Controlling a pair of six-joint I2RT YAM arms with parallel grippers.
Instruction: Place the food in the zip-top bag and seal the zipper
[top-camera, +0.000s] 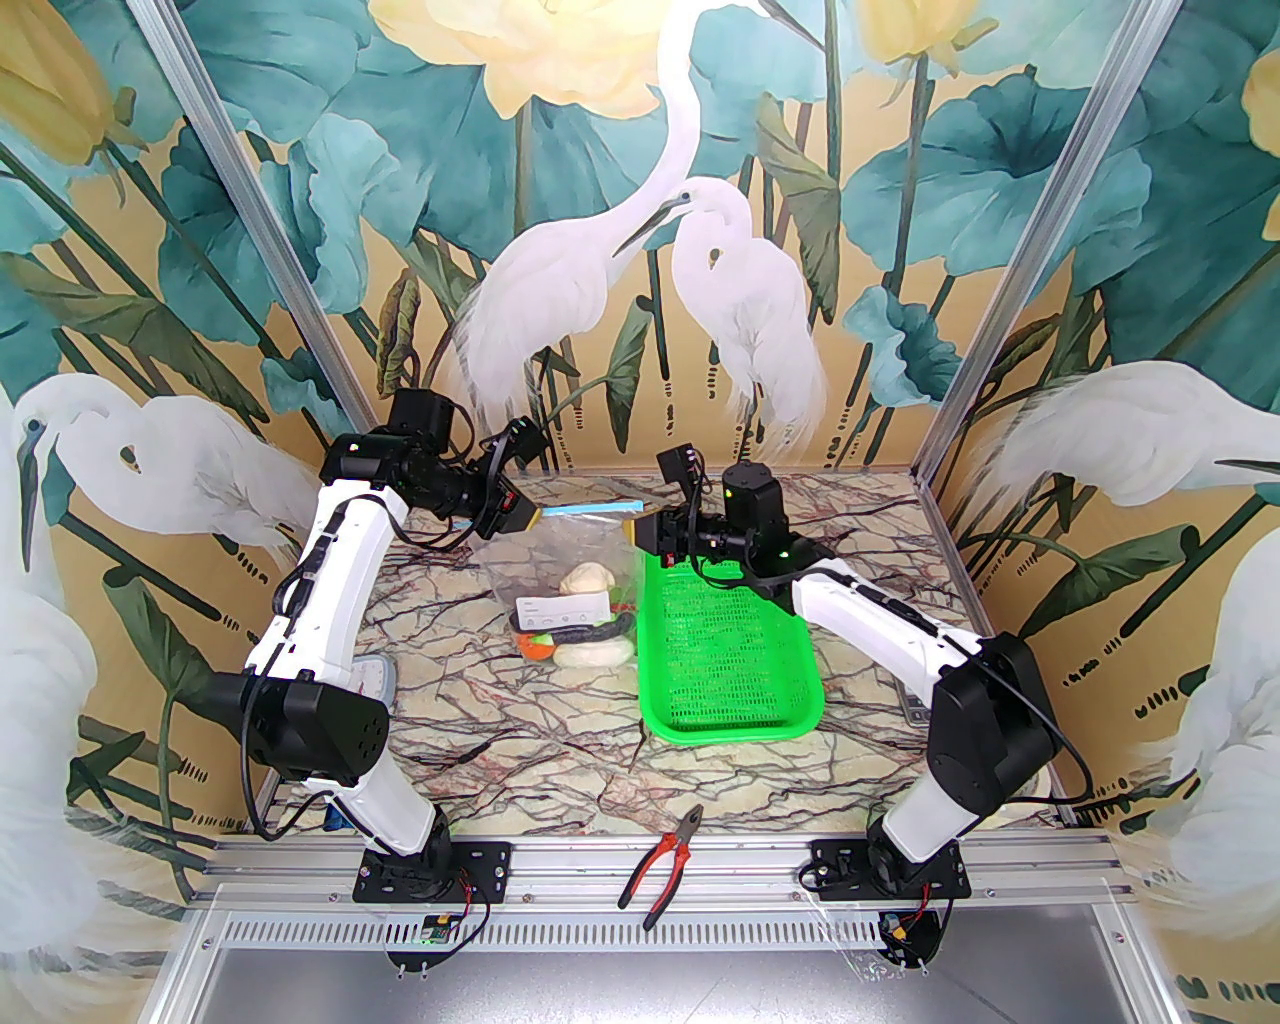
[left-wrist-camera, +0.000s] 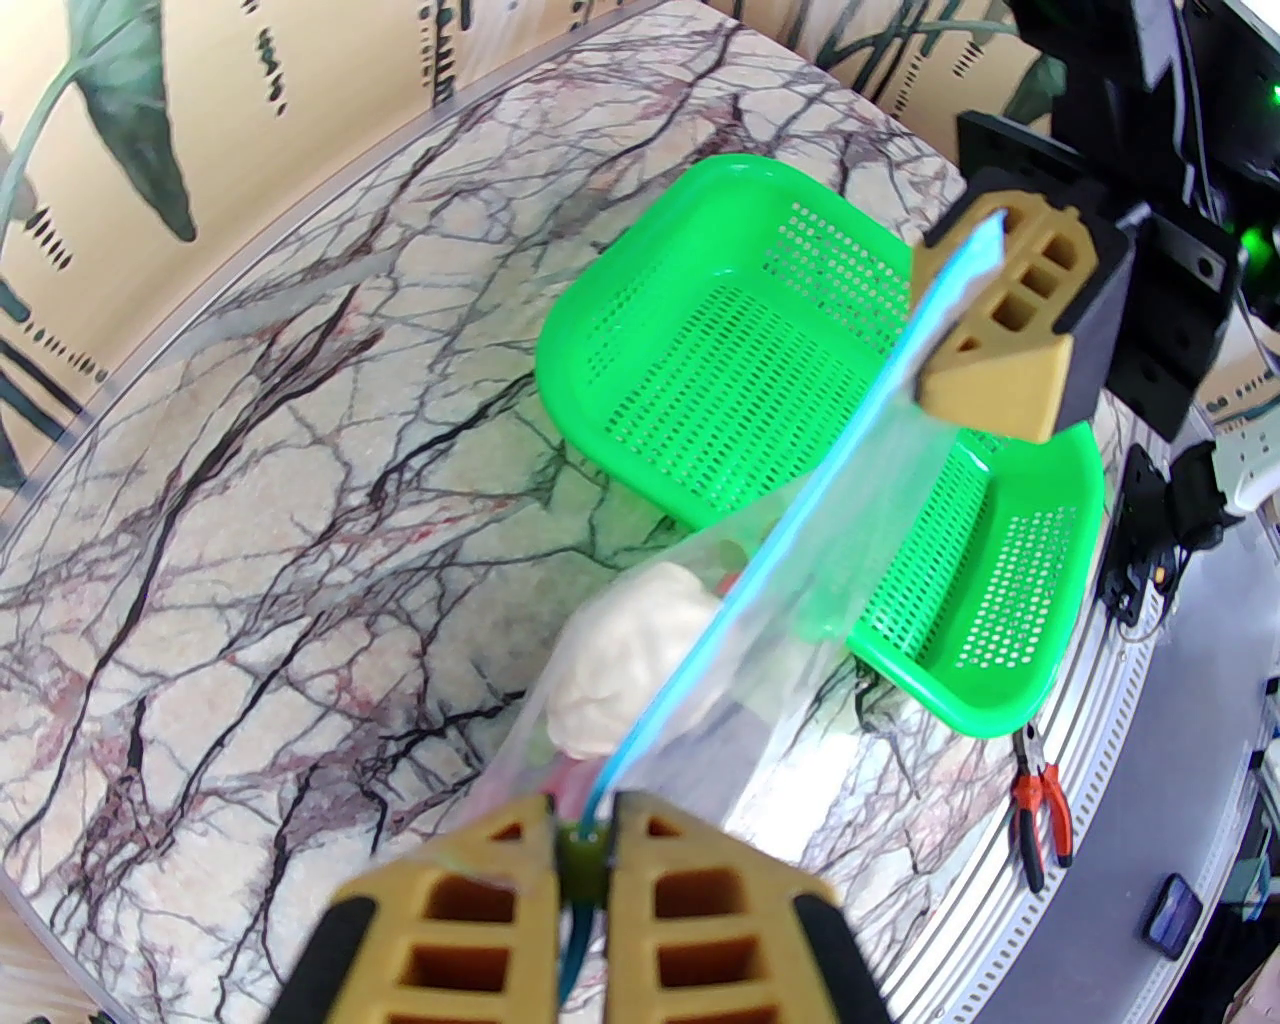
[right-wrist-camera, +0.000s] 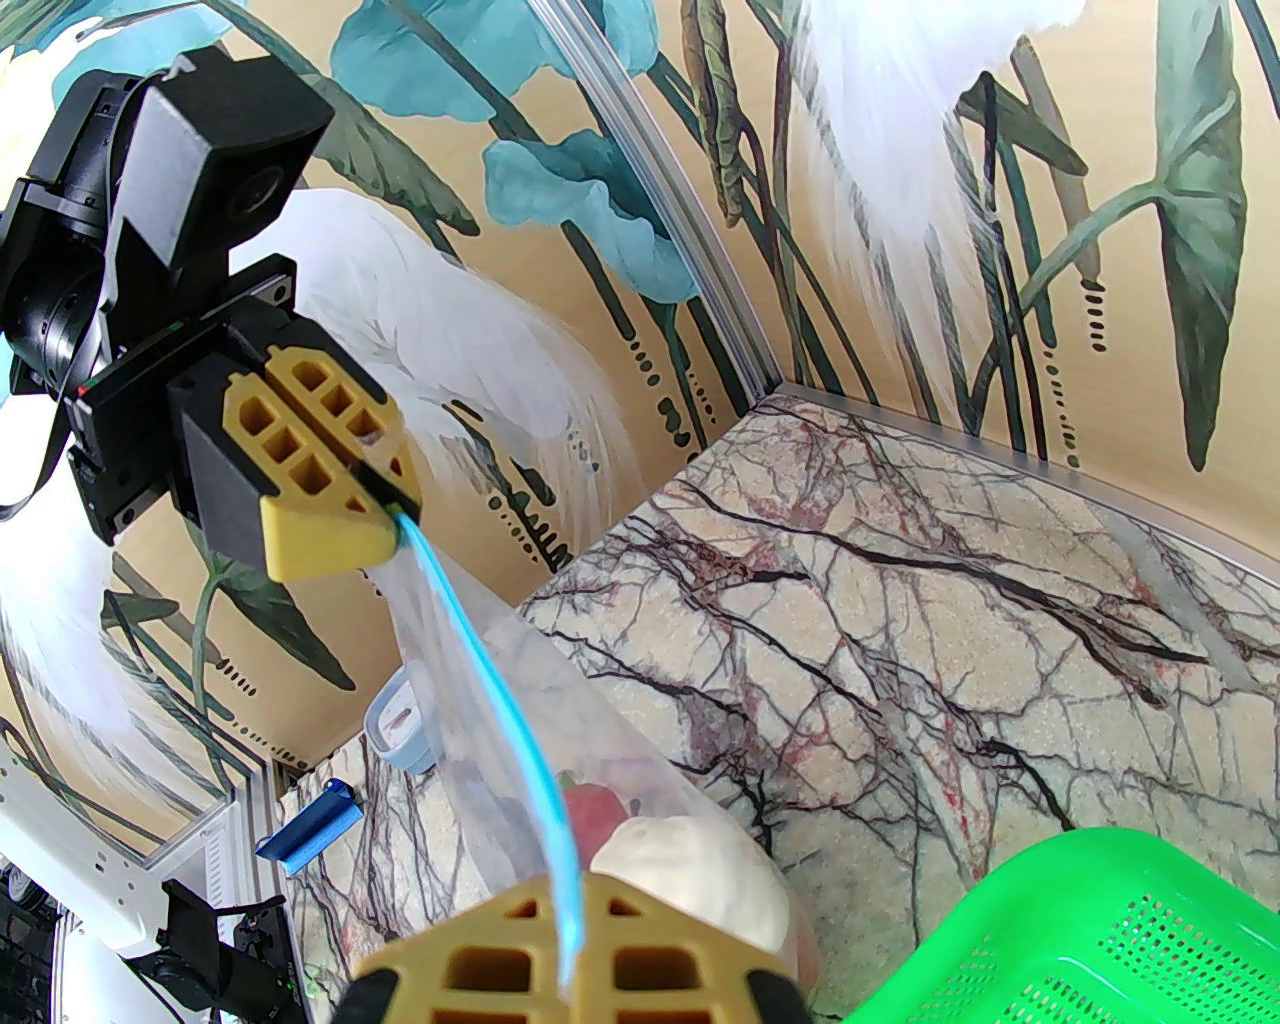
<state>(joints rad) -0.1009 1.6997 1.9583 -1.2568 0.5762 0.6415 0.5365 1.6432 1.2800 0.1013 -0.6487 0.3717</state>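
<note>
The clear zip-top bag (top-camera: 565, 560) hangs over the table, stretched between both grippers. Its light blue zipper (top-camera: 590, 510) runs taut from one to the other. My left gripper (top-camera: 535, 517) is shut on the zipper's left end, seen close up in the left wrist view (left-wrist-camera: 583, 810). My right gripper (top-camera: 640, 525) is shut on the right end (right-wrist-camera: 570, 890). Food sits in the bag's bottom: cream cauliflower (top-camera: 587, 578), white cucumber (top-camera: 597, 655), an orange piece (top-camera: 541, 647) and a red tomato (right-wrist-camera: 595, 805). A white label (top-camera: 562, 608) covers part of it.
The green mesh basket (top-camera: 730, 650) stands empty just right of the bag, under the right arm. Red-handled pliers (top-camera: 660, 865) lie on the front rail. A pale blue-rimmed object (top-camera: 375, 680) lies by the left arm, with a blue clip (right-wrist-camera: 310, 825) near it.
</note>
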